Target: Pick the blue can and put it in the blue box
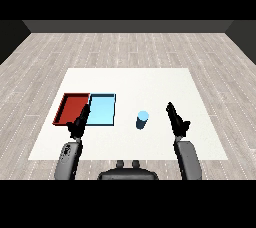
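Observation:
The blue can (142, 120) stands upright on the white table (150, 82), right of the two trays. My right hand (175, 118) is to the can's right, a short gap away, fingers straight and pointing away from me. The light blue tray (102, 110) lies left of the can with nothing in it. My left hand (80, 123) hovers over the near edge where the two trays meet, fingers straight.
The red tray (73, 108) lies directly left of the light blue tray, touching it. Wooden floor surrounds the table on all sides.

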